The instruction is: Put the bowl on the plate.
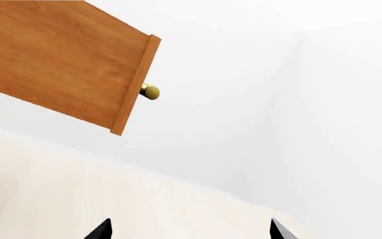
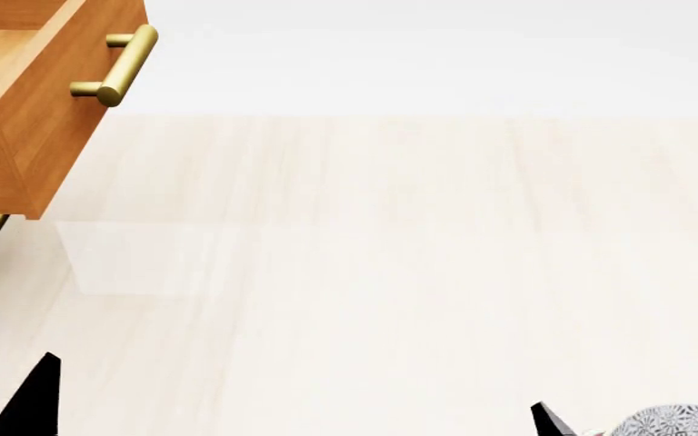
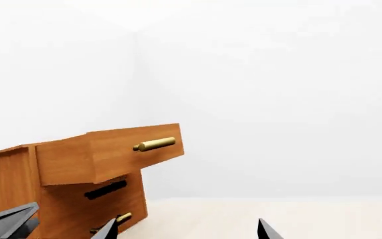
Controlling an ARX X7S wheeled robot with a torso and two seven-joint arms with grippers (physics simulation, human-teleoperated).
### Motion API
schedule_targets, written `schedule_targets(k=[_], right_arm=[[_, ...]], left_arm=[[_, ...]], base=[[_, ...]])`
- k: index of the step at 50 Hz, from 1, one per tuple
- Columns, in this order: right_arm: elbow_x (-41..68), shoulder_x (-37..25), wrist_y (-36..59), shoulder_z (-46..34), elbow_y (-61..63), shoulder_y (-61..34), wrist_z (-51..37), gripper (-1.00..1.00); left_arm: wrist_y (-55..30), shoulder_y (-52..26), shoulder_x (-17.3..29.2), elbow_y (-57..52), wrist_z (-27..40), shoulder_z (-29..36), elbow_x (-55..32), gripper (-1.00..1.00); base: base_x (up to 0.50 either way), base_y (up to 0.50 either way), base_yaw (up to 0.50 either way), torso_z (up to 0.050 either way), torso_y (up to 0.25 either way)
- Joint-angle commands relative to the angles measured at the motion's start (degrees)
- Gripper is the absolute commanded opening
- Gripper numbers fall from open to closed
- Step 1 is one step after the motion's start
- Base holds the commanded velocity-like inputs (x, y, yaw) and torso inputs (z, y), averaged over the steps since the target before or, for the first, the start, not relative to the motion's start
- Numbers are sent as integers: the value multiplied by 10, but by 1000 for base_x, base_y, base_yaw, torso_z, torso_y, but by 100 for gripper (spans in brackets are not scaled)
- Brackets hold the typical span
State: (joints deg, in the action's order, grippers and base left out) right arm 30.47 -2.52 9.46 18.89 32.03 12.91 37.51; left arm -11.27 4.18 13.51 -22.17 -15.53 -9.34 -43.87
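Only the top of the bowl (image 2: 679, 423), white with a dense grey-black pattern, shows at the bottom right edge of the head view. The plate is out of view. One dark fingertip (image 2: 551, 421) of my right gripper pokes up just left of the bowl. In the right wrist view the right gripper (image 3: 185, 231) is open, with nothing between its tips, and the bowl does not show there. My left gripper (image 2: 7, 365) sits at the bottom left of the head view. It is open (image 1: 191, 231) and holds nothing.
A wooden drawer cabinet (image 3: 65, 199) stands at the far left, its top drawer (image 2: 34, 100) pulled out with a brass bar handle (image 2: 119, 65). A pale wooden surface (image 2: 385, 254) stretches ahead to a white wall.
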Motion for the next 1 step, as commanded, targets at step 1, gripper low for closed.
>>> schedule_targets(k=[1], right_arm=[[129, -8, -15, -36, -178, 25, 80, 100]], left_arm=[[75, 37, -16, 111, -114, 16, 20, 100]], base=[[0, 0, 0, 0, 0]])
